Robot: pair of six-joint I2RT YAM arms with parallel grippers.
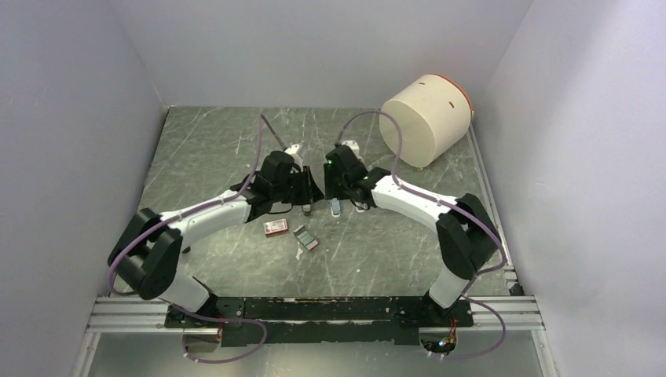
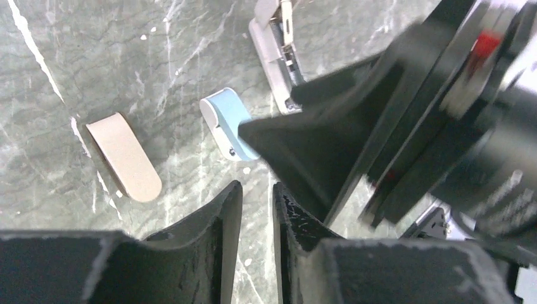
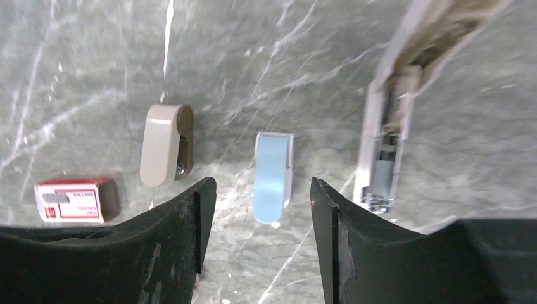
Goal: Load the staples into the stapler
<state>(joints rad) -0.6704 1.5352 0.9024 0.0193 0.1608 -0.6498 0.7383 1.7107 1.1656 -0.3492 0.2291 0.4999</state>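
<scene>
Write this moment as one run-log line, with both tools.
left tool slightly open, empty | right tool open, empty | staples in open box on table | stapler lying open

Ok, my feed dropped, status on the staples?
Left gripper, right gripper open, empty. Staples in open box beside red box. Stapler open. Blue piece under right gripper.

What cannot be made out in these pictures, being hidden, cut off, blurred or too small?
- Left wrist view: the right gripper covers one end of the open stapler; the top edge cuts off its other end.
- Right wrist view: that stapler's far end is blurred.
- Top view: the staples are too small to count the strips.
- Right wrist view: the print on the red box is too blurred to read.
</scene>
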